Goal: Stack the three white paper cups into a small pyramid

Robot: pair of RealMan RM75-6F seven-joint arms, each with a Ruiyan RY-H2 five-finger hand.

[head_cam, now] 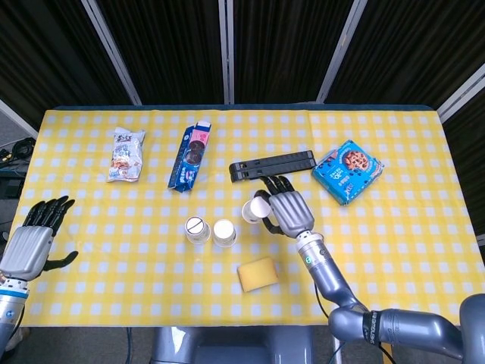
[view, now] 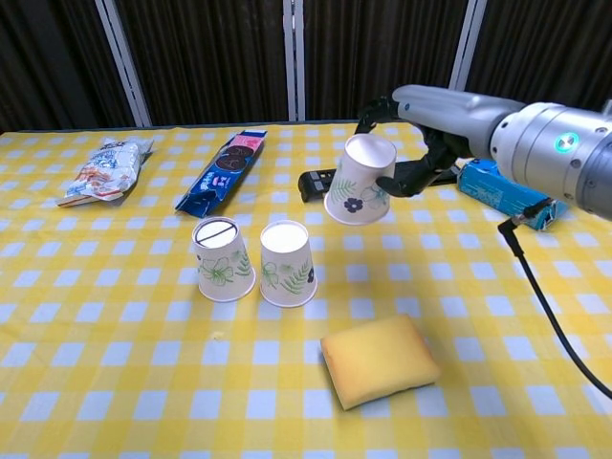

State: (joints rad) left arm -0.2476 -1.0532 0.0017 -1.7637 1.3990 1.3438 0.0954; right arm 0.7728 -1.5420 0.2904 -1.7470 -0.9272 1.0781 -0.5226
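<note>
Two white paper cups with green leaf prints stand upside down side by side on the yellow checked cloth, the left cup (view: 222, 259) (head_cam: 197, 230) and the right cup (view: 287, 263) (head_cam: 224, 233). A third cup (view: 358, 181) (head_cam: 255, 209) with a dark flower print hangs tilted in the air above and to the right of them, held by my right hand (view: 418, 164) (head_cam: 287, 211). My left hand (head_cam: 32, 240) hovers with fingers spread at the table's left edge, holding nothing.
A yellow sponge (view: 380, 360) lies in front of the cups. Behind them lie a black bar (head_cam: 273, 164), a blue cookie pack (view: 222, 170), a blue cookie box (head_cam: 348, 171) and a snack bag (view: 103, 169).
</note>
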